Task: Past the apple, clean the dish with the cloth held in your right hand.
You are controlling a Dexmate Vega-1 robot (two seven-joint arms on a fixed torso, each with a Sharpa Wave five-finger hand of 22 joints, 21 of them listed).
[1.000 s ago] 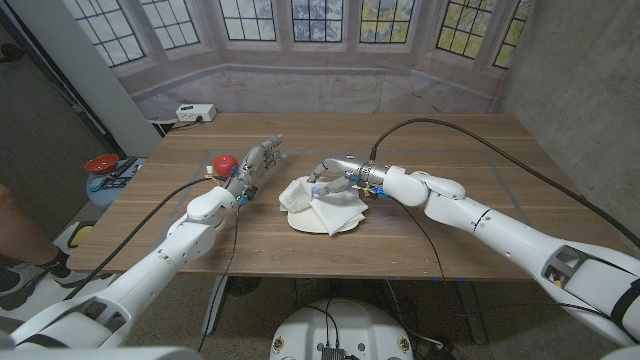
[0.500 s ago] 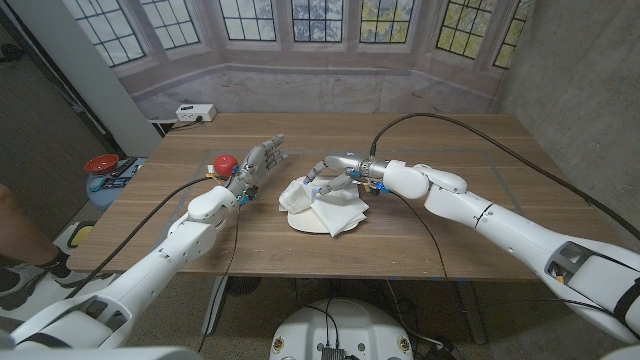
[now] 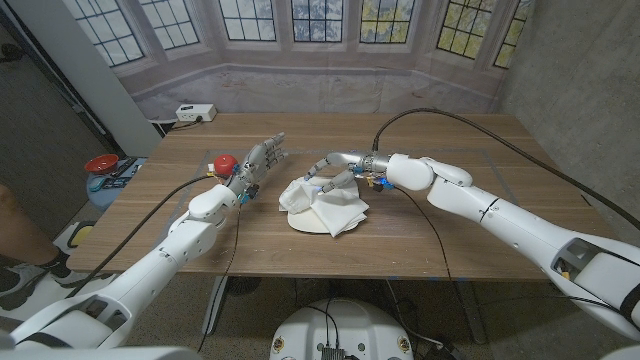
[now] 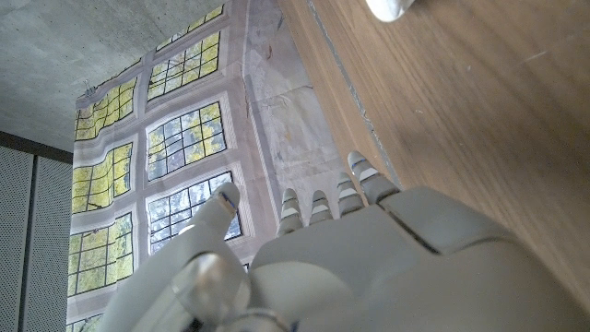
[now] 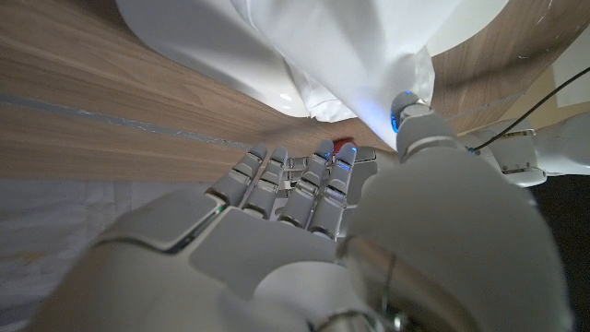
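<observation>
A white plate lies mid-table with a crumpled white cloth spread over it. My right hand sits at the cloth's far edge and is opening, its fingertips only resting on it. In the right wrist view the thumb tip presses on the cloth, and a speck of the red apple shows past the fingers. The apple stands left of the plate. Just right of the apple my left hand stands open with its fingers stretched away from me, holding nothing; its back shows in the left wrist view.
A white power box sits at the table's far left corner. Black cables run from both arms across the wood. Red and blue items stand off the table's left side, and a person's leg shows at the left edge.
My right forearm has swung slightly away from me while the hand stays at the cloth's far edge. The left arm and the apple have not moved.
</observation>
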